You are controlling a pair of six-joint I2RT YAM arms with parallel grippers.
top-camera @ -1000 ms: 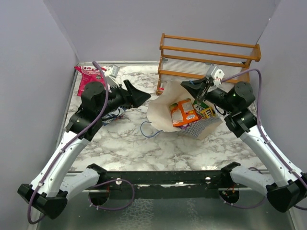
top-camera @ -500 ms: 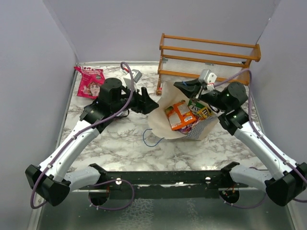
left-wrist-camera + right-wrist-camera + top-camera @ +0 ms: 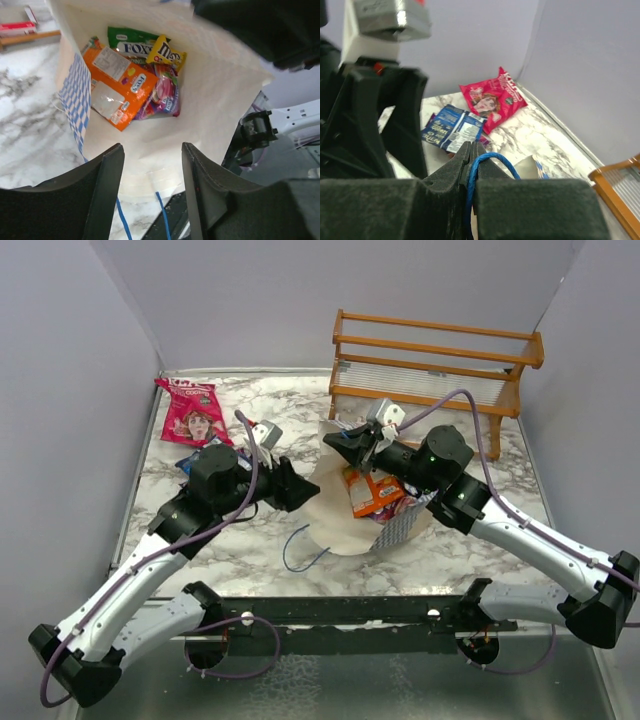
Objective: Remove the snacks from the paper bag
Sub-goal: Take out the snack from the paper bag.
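The paper bag (image 3: pixel 340 520) lies on its side on the marble, mouth toward the left arm. My right gripper (image 3: pixel 471 147) is shut on its blue cord handle (image 3: pixel 492 161), at the bag's upper rim (image 3: pixel 335 440). My left gripper (image 3: pixel 150 190) is open and empty at the mouth, looking inside. Inside lie snacks: an orange packet (image 3: pixel 117 87), a green one (image 3: pixel 131 41), a yellow one (image 3: pixel 167 52) and a purple one (image 3: pixel 165 97). Outside, a pink-red bag with a face (image 3: pixel 195 412) and a blue packet (image 3: pixel 452 127) lie at the back left.
A wooden rack (image 3: pixel 430 360) stands at the back right, just behind the bag. Grey walls close in the table on three sides. The bag's second cord handle (image 3: pixel 300 545) trails on the marble in front of it. The left arm (image 3: pixel 215 480) lies over the blue packet.
The left gripper swung from the back left to the bag's mouth. The right gripper moved left with the handle, and the bag shifted and turned left with it.
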